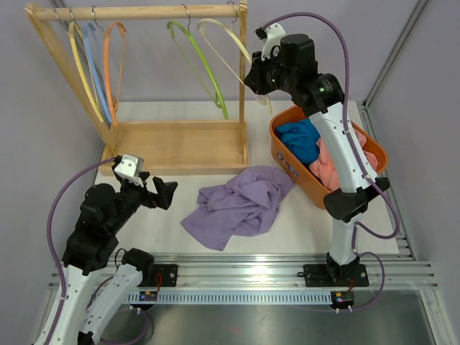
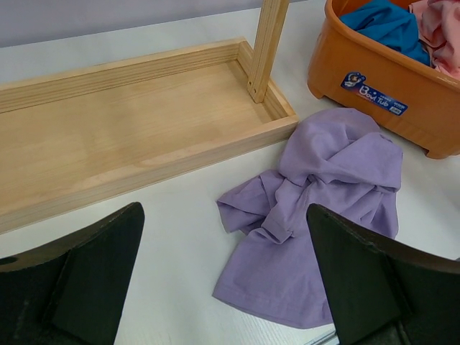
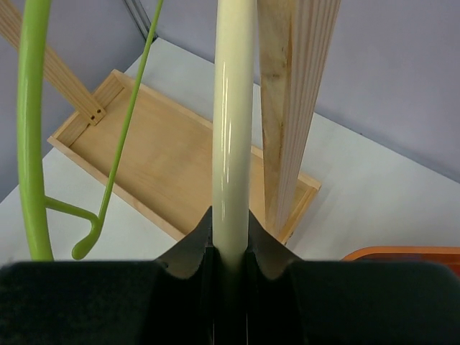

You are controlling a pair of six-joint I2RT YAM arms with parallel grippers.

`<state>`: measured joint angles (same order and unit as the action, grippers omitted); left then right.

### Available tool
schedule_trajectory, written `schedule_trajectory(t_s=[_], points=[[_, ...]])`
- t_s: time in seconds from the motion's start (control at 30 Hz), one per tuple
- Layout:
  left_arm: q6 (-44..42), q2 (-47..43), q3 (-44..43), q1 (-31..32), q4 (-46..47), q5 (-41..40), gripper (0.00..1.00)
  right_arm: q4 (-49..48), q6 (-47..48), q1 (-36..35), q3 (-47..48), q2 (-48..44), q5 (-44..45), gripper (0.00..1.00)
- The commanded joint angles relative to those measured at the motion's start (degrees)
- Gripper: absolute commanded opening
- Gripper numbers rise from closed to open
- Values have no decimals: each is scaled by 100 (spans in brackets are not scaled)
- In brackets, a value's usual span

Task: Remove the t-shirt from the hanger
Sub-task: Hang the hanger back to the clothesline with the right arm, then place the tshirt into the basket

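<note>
I see the lilac t-shirt [image 2: 323, 194] off the hanger, lying crumpled in a loose heap just ahead and to the right of my left gripper [image 2: 226, 280], not touching it. The cream hanger [image 3: 233, 108] hangs bare, its glossy arm pinched in my right gripper [image 3: 231, 251].

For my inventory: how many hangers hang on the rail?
5: yellow hanger, blue hanger and orange hanger on the rail at left; green hanger and cream hanger at right, the latter in the right claw.

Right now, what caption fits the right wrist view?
Right gripper shut on cream hanger beside the rack post, green hanger left.
</note>
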<state>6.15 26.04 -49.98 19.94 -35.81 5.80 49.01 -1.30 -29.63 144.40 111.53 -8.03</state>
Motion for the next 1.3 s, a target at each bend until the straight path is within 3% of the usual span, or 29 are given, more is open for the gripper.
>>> schedule_trajectory(t_s=[0.0, 0.13, 0.23, 0.37, 0.4, 0.47, 0.5, 0.57, 0.77, 0.97, 1.1, 1.27], points=[[184, 15, 119, -17, 408, 123, 99, -173, -169, -34, 62, -43, -128, 0], [290, 24, 199, -17, 496, 254, 99, -173, -160, -43, -87, -113, -207, 9], [351, 102, 260, -17, 531, 430, 99, -190, -81, -43, -201, -210, -330, 25], [466, 331, 313, -17, 488, 799, 99, -260, 286, -43, -438, -473, -357, 54], [579, 453, 374, -17, 505, 878, 99, -287, 445, -34, -508, -639, -331, 66], [702, 559, 462, -17, 566, 1185, 99, -244, 700, -8, -736, -816, -453, 77], [868, 629, 506, -17, 671, 1282, 99, -200, 988, 62, -816, -904, -610, 88], [1019, 805, 743, -17, 847, 1555, 99, 123, 1289, 220, -1026, -1194, -1382, 97], [1713, 1454, 1314, 123, 1761, 1732, 99, 854, 2545, 879, -2166, -1949, -2860, 99], [1951, 2744, 1088, 1247, 2491, 1011, 99, 1276, 4363, 1196, -4277, -3171, -3854, 99], [1653, 3765, 613, 2046, 2544, 310, 99, 1269, 4683, 1389, -5420, -3847, -4179, 99], [1407, 4829, 59, 2523, 2386, -474, 99, 1163, 4692, 1705, -6423, -4209, -4540, 100]])
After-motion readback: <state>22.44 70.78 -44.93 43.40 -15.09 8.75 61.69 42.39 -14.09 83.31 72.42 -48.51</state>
